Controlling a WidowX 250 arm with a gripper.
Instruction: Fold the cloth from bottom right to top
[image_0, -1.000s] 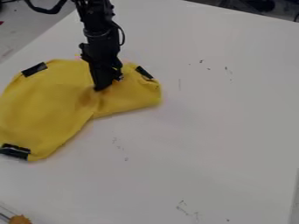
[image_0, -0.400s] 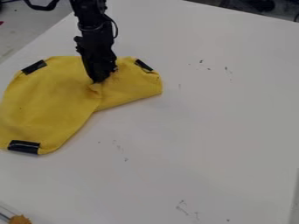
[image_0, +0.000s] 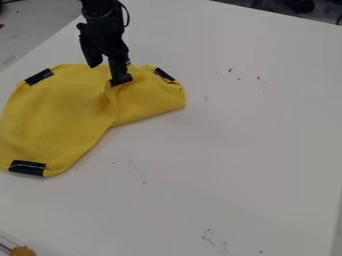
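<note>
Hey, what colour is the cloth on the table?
The cloth is plain yellow with black patches near its edges, seen best in the camera view.

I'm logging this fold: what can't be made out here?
Camera view, all:
Yellow cloth, leftmost part: cut off by the left edge.
Layers beneath the fold: hidden by the cloth on top.
Cloth behind the gripper: hidden by it.
Orange object: cut off by the bottom edge.
</note>
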